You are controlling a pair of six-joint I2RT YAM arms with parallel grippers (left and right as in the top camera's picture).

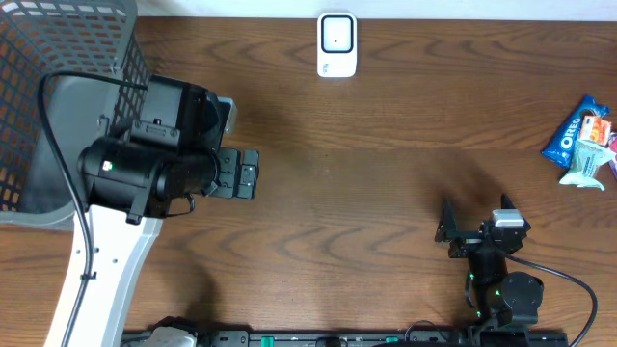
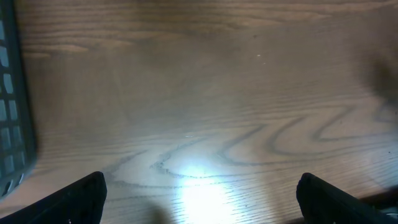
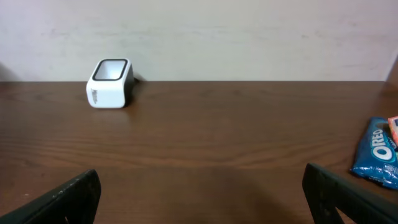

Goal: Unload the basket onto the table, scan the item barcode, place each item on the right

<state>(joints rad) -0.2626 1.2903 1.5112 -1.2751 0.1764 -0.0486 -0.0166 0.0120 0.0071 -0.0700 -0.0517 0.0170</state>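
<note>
While both arms hang over the brown wooden bench [image 1: 366, 183], neither of them holds an item. The left arm [image 1: 145, 172] is at 9 o'clock in the overhead view, partly above a grey mesh basket [image 1: 58, 58] at 10 o'clock. Its jaws stand wide apart, and between its two dark fingertips [image 2: 74, 200] only bare wood shows. The right arm [image 1: 496, 270] is at about 5 o'clock, near the front edge. Its jaws are wide apart too, with nothing between them. The white scanner [image 1: 336, 44] stands at 12 o'clock, close to the far edge and well apart from both arms. The items lie in a small pile at 3 o'clock, at the right edge of the bench: a blue biscuit packet [image 1: 569, 137] touching a pale green packet [image 1: 588, 170] and an orange packet [image 1: 600, 127]. From the right wrist camera the scanner is at 10 o'clock and the blue biscuit packet at 3 o'clock.
</note>
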